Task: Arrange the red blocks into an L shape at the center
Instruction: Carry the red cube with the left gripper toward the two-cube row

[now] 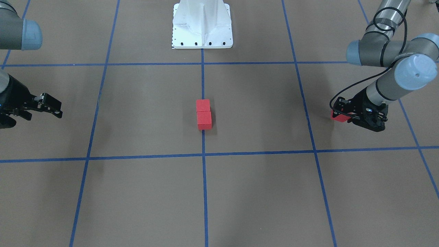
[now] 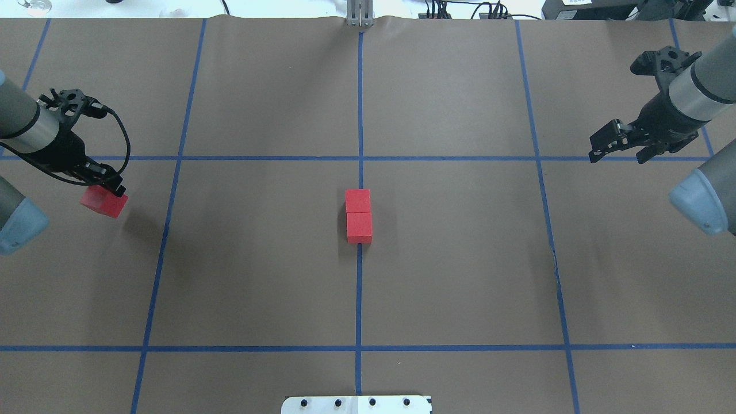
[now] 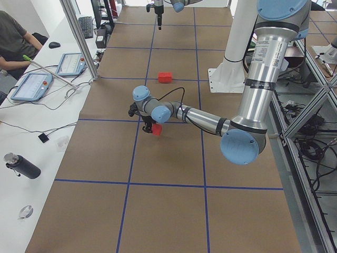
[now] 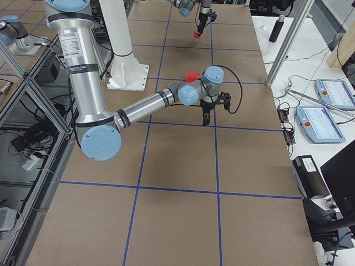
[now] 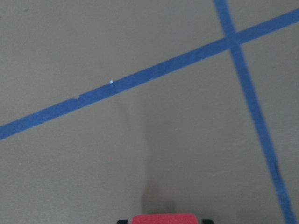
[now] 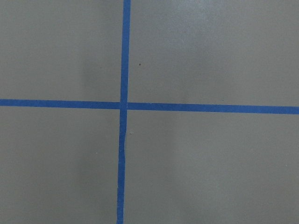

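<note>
Two red blocks [image 2: 357, 201] [image 2: 359, 226] sit touching in a short row on the middle blue tape line; they also show in the front view [image 1: 203, 105] [image 1: 204, 120]. My left gripper [image 2: 107, 191] is shut on the third red block [image 2: 102, 202] and holds it just above the table at the far left. That block shows in the front view [image 1: 339, 117] and at the bottom edge of the left wrist view [image 5: 164, 219]. My right gripper [image 2: 618, 145] is open and empty at the far right, well away from the blocks.
The robot's white base plate [image 1: 202, 24] stands at the table's near-robot edge. Blue tape lines [image 2: 360, 287] divide the brown table into large squares. A side table with tablets [image 3: 31, 85] and a bottle [image 3: 21, 166] lies beyond the far edge.
</note>
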Robot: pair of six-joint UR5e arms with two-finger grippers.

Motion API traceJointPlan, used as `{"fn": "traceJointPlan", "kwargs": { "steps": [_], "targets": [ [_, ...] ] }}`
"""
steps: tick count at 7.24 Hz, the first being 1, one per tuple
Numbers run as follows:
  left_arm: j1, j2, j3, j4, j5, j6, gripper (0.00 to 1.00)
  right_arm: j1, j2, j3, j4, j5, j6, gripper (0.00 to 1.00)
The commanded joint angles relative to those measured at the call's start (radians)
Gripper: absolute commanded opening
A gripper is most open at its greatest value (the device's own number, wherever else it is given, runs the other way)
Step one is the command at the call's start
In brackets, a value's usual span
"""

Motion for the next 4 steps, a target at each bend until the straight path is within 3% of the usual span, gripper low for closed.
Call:
{"fn": "traceJointPlan", "kwargs": {
  "steps": [1, 2, 4],
  "targets": [
    [-0.007, -0.036, -0.086, 0.087, -0.007, -0.263, 0.00, 0.000, 0.003, 0.003, 0.000, 0.000, 0.001, 1.00],
    [0.000, -0.052, -0.103, 0.087, -0.007, -0.427, 0.00, 0.000, 0.003, -0.002, 0.000, 0.000, 0.001, 1.00],
    [0.013, -0.089, -0.143, 0.078, -0.007, -0.947, 0.00, -0.002, 0.003, -0.002, 0.000, -0.002, 0.001, 1.00]
  ]
}}
